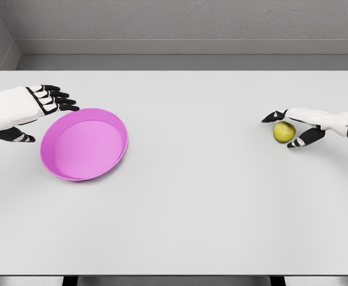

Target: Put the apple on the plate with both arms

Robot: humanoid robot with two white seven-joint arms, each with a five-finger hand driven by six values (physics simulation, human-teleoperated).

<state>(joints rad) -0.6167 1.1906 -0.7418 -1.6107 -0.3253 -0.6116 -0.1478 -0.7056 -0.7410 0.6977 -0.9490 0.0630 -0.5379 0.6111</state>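
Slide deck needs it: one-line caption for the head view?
Right hand closing around the yellow apple; left hand open beside the pink plate.

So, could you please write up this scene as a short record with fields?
surface: white table
plate: pink, left part of the table, nothing in it
apple: yellow-green, on the table at the right, far from the plate
right hand: fingers spread around the apple, a firm grasp cannot be confirmed
left hand: open, at the plate's upper-left rim, holding nothing
task status: apple not yet on the plate
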